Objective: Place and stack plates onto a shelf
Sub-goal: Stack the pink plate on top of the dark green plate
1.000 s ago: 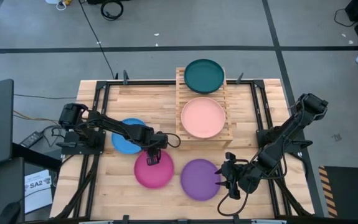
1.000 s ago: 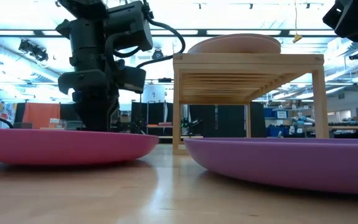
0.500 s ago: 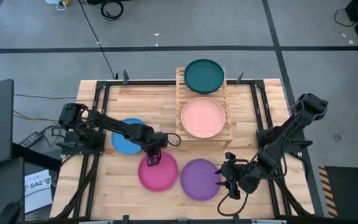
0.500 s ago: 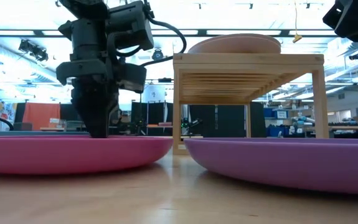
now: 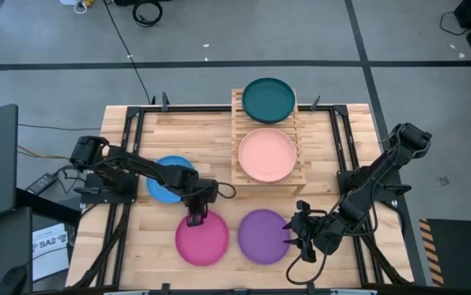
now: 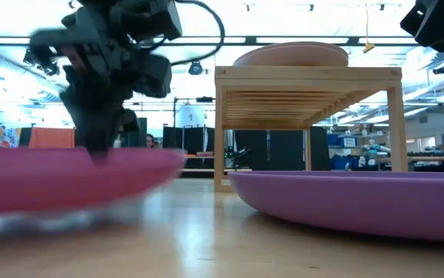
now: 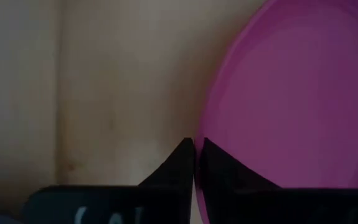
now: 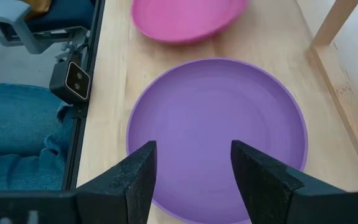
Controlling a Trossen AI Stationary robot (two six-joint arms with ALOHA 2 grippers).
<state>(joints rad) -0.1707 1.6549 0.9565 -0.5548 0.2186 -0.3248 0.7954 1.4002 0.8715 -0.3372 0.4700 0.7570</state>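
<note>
My left gripper (image 5: 195, 217) is shut on the far rim of the magenta plate (image 5: 202, 240), which lies near the table's near edge and shows blurred in the low view (image 6: 67, 177). The blue plate (image 5: 168, 180) rests flat on the table just beyond it. The purple plate (image 5: 264, 236) lies flat to the magenta plate's right. My right gripper (image 5: 300, 233) is open at its right edge, and its own view looks across that plate (image 8: 216, 134). The wooden shelf (image 5: 237, 131) carries the salmon plate (image 5: 266, 156) on its nearer tier and the teal plate (image 5: 269, 100) on its farther tier. My left gripper pinches the magenta plate's far rim (image 7: 207, 121) between its two fingers, one finger (image 7: 222, 171) on the inside of the plate and the other on the outside. The fingers come from above, pointing down. Whether the plate is clear of the table, I cannot tell.
Black frame rails (image 5: 124, 156) run along the table's left and right sides. The shelf's legs (image 6: 395, 127) stand behind the purple plate (image 6: 353, 201) in the low view. Bare planks (image 5: 333, 147) lie to the right of the shelf.
My left gripper has moved toward the table's near edge and slightly left, closing on the magenta plate's rim. The plate went with it: first a little right, then toward the near edge, away from the blue plate, and it now shows blurred.
</note>
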